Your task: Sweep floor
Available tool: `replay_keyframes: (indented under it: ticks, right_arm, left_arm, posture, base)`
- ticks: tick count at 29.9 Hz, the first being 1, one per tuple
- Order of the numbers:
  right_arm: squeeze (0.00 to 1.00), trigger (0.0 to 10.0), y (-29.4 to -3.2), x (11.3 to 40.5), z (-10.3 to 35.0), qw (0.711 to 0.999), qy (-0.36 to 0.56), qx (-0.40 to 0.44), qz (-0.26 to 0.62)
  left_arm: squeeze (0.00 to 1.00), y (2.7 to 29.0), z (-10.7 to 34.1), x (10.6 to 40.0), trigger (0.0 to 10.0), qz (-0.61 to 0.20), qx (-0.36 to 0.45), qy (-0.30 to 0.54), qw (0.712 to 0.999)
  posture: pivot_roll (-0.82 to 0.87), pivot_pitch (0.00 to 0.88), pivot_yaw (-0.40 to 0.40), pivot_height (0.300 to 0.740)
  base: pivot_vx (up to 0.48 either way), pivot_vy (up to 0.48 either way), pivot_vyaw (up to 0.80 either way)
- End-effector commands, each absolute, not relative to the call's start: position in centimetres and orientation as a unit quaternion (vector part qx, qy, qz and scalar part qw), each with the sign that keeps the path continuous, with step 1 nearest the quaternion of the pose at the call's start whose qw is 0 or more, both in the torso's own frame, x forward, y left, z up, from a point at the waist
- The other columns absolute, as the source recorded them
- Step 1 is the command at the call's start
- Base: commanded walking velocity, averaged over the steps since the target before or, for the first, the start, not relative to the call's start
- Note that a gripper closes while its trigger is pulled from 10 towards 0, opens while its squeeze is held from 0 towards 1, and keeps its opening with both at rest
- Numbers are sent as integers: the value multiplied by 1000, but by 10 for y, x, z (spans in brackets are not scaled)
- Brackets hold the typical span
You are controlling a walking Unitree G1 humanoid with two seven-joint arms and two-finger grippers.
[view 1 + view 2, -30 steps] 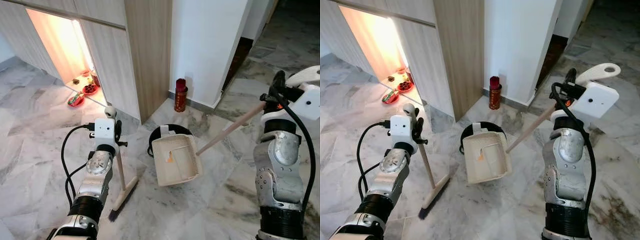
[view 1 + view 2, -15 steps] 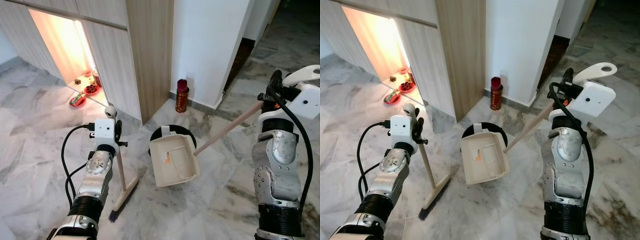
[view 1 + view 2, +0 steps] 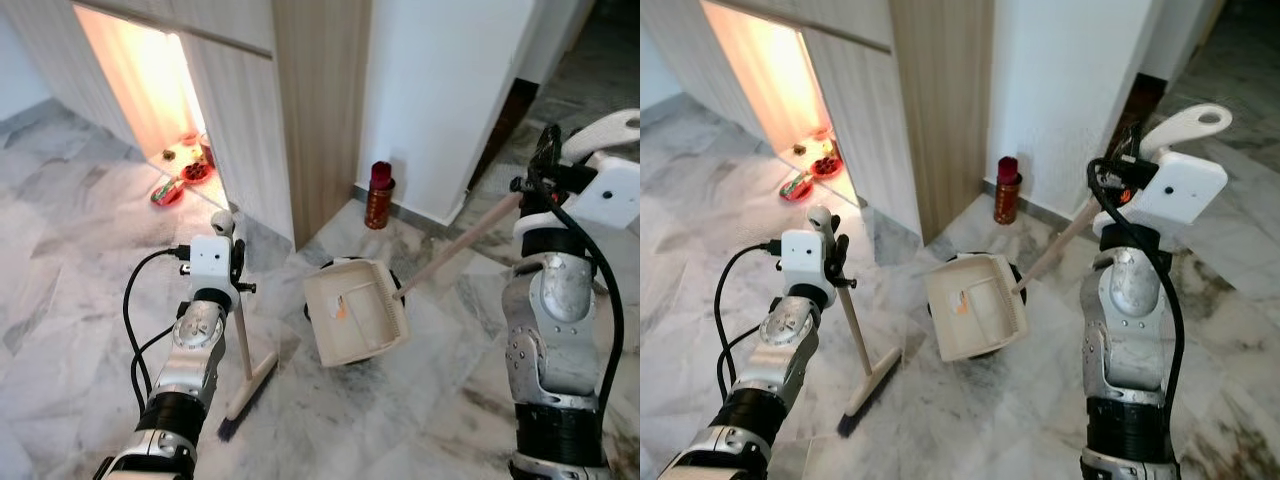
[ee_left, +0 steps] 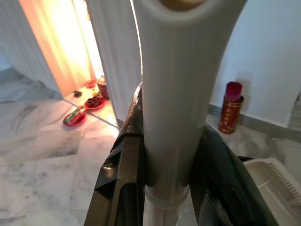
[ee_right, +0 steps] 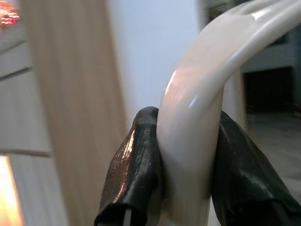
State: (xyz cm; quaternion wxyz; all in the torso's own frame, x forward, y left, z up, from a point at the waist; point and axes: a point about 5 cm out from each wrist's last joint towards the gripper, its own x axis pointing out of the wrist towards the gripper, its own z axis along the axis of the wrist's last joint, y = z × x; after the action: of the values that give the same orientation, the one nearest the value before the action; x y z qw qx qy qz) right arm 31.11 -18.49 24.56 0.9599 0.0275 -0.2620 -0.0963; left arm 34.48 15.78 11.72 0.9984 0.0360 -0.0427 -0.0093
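Left wrist view shows the left hand (image 4: 171, 188) pinching the pale broom (image 3: 243, 350) handle between its black fingers (image 4: 122, 183); the broom stands nearly upright, its head on the marble floor (image 3: 70, 300); the right hand (image 5: 186, 165) is clamped on the looped end of the dustpan (image 3: 355, 312) handle; the dustpan hangs tilted above a black bin (image 3: 1012, 275), near a red canister (image 3: 379, 195) by the white wall (image 3: 450, 90).
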Motion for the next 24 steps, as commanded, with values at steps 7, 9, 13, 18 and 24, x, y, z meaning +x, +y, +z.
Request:
replay_keyframes:
  ticks: [7, 9, 13, 18, 24]
  right_arm:
    - [0, 10000, -173, 303, 268, 944, -320, 35, -71]
    - [0, 10000, -171, 302, 269, 943, -322, 35, -68]
    - [0, 10000, -170, 302, 272, 942, -328, 38, -64]
    - [0, 10000, -169, 301, 277, 939, -335, 40, -63]
    - [0, 10000, -168, 299, 280, 937, -341, 42, -65]
  left_arm:
    - [0, 156, 130, 347, 10000, -14, 39, -73, 996]
    - [0, 157, 131, 347, 10000, -14, 38, -75, 996]
    - [0, 157, 132, 347, 10000, -13, 37, -77, 996]
    - [0, 157, 134, 348, 10000, -13, 35, -81, 996]
    - [0, 158, 134, 347, 10000, -14, 34, -81, 996]
  posture:
    - [-10, 54, 30, 740]
    - [-10, 54, 30, 740]
    - [-10, 51, 29, 740]
    - [-9, 53, 27, 740]
    - [-9, 52, 27, 740]
  base:
    - [261, 0, 0]
    - [262, 0, 0]
    - [260, 0, 0]
    - [261, 0, 0]
    - [262, 0, 0]
